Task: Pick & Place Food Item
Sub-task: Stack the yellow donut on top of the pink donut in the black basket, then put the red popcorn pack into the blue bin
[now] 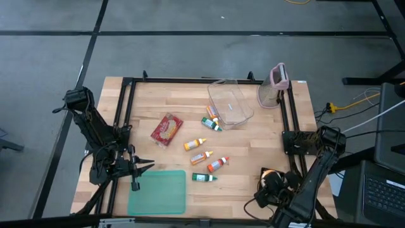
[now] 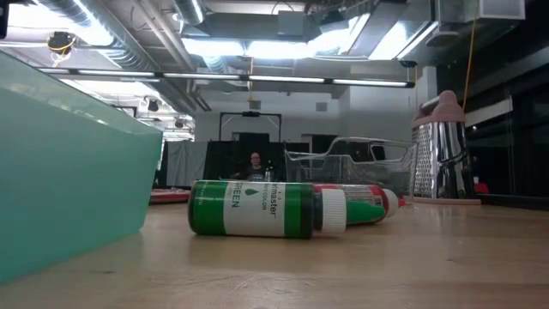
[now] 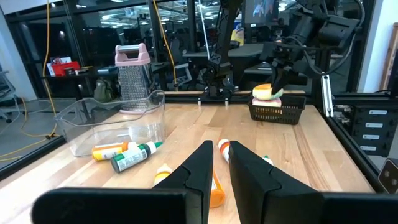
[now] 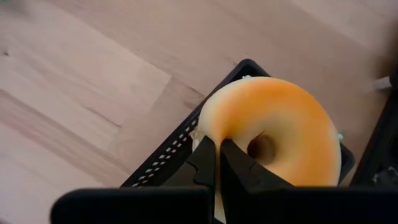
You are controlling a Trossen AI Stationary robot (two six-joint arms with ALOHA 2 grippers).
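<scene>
Wood tabletop (image 1: 253, 149): bottles (image 1: 204, 158) center, clear tub (image 1: 230, 102) and grater (image 1: 278, 79) far edge, green board (image 1: 158, 192) near edge, black basket (image 1: 273, 179) near-right corner.

Green bin (image 2: 60, 163) cut off at frame edge, distant seated person (image 2: 255, 165) indistinct

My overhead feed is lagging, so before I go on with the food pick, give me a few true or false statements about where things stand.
1. The right gripper hangs over the black basket that holds an orange doughnut. True.
2. The green tray holds a bottle. False: nothing lies in it; the green-labelled bottle lies beside it on the table.
3. The left gripper is at the green tray's edge. True.
4. The box grater lies flat inside the clear container. False: it stands upright beside the container.
5. The red snack packet sits in the black basket. False: it lies on the table.
</scene>
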